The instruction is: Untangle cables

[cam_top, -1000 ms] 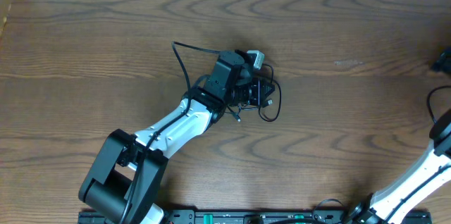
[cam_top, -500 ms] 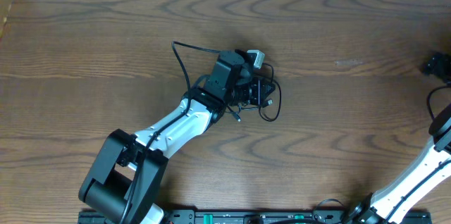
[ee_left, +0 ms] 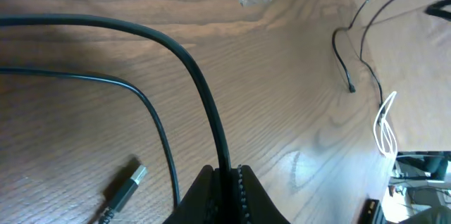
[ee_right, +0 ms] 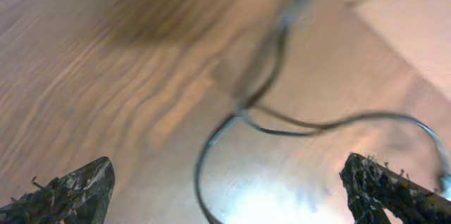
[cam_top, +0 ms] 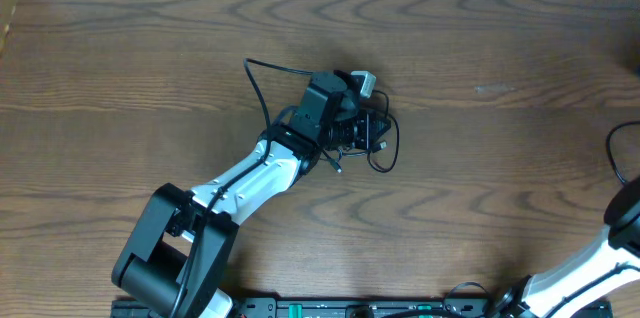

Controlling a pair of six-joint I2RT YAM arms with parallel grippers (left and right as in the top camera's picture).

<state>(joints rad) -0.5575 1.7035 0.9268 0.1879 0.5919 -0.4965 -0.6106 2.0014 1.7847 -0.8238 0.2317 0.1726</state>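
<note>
My left gripper (cam_top: 350, 126) sits over a small tangle of black cable (cam_top: 384, 148) at the table's middle. One strand runs up-left, then bends back down along the left arm. In the left wrist view the jaws (ee_left: 224, 176) are shut on a thick black cable (ee_left: 204, 97). A thinner black cable (ee_left: 156, 122) and a USB plug (ee_left: 125, 187) lie beside it. A white cable (ee_left: 384, 122) and another black cable (ee_left: 349, 48) lie far off. My right gripper (ee_right: 229, 196) is wide open above a blurred black cable loop (ee_right: 239, 122), holding nothing.
The right arm (cam_top: 600, 258) enters at the lower right of the overhead view, its gripper outside the frame. A silver-tipped plug (cam_top: 365, 84) sticks out by the left gripper. The table's light edge (ee_left: 423, 62) shows at the right of the left wrist view.
The right gripper, seen at the overhead view's right edge before, has moved out of that frame. The left arm and the cable tangle have not moved.
</note>
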